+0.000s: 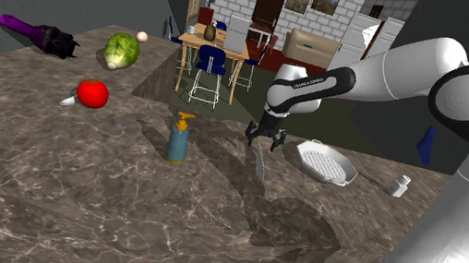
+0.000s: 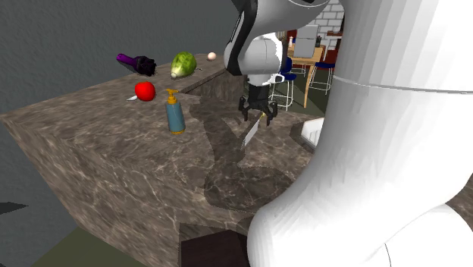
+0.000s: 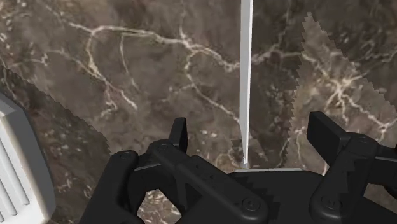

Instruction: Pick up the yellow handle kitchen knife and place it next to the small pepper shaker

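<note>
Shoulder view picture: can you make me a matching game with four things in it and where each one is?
Things:
1. round red tomato
2. blue bottle with a yellow pump top
3. kitchen knife with a pale blade
4. small white shaker

Places:
A. on the counter beneath the open black gripper
B. beside the white ridged dish, on its shoulder-view right
C. closest of the four to the green cabbage
D. standing upright between the tomato and the knife

Pairs: 1-C, 2-D, 3-A, 4-B.
</note>
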You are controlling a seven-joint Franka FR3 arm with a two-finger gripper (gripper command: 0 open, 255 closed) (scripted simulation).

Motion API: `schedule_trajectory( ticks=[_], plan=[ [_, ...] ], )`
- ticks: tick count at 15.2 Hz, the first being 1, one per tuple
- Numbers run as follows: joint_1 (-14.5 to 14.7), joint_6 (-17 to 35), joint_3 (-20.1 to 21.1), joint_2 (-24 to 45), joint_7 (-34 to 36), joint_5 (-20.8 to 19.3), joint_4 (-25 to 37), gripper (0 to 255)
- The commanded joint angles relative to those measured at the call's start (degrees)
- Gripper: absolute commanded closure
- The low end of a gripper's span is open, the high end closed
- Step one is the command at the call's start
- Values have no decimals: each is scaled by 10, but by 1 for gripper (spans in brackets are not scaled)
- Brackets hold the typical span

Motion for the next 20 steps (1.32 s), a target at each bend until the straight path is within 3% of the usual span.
schedule_trajectory(
  ticks=[1,10,11,20],
  plan=[
    [1,15,0,8,1,0,-6,0],
    [1,26,0,15,1,0,-11,0],
    [1,26,0,15,1,0,-11,255],
    [1,26,0,15,1,0,-11,255]
  ],
)
